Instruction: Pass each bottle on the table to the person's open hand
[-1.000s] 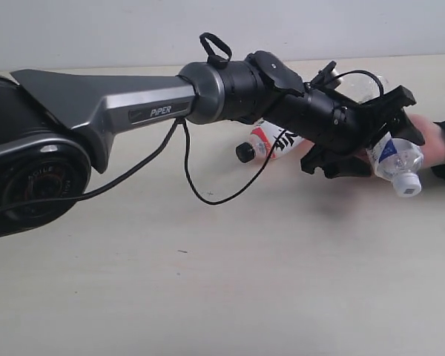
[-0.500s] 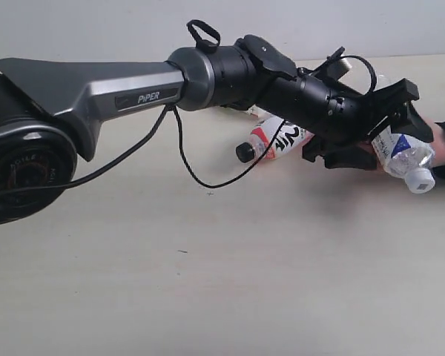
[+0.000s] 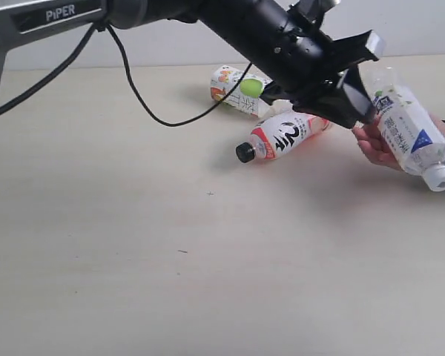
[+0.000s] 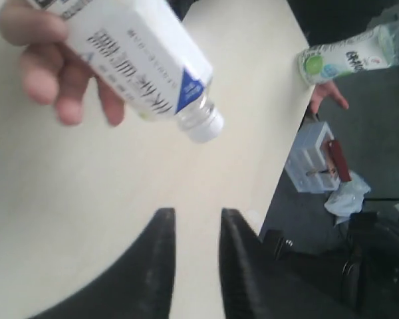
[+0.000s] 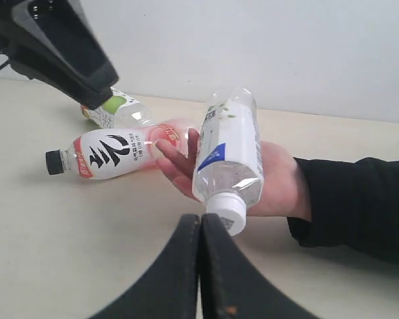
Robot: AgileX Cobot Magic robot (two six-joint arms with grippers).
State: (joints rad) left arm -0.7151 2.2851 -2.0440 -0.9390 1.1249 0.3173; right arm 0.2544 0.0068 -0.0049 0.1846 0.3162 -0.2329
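Withdrawal is what separates this moment from a second ago. Then the left gripper (image 4: 196, 214) was wide open around the blue-and-white bottle (image 3: 409, 132), low over the table (image 3: 133, 282). Now it is off the bottle, lifted and drawn back toward the far edge, and the arm has risen until most of it leaves the top of the exterior view. Its jaws stand a narrow gap apart with nothing between them.

The blue-and-white bottle lies in the person's hand (image 3: 372, 142) at the table's right edge. It is tilted, with its white cap (image 3: 439, 178) pointing down and outward, and it sits a little higher than before.

The red-and-white bottle (image 3: 285, 137) has not moved. It lies on its side right of the table's middle, and its black cap (image 3: 244, 153) points toward the left edge. With the arm raised, the apple bottle (image 3: 237, 83) has come into sight just behind it, lying nearer the far edge.

The green-and-white bottle (image 4: 349, 56) shows only in the left wrist view, off the table beyond its edge, with fingers just beside it. Whether they hold it cannot be told.

The right gripper (image 5: 200, 222) is pressed fully together and empty, well above the table, pointing at the capped end of the bottle in the hand.
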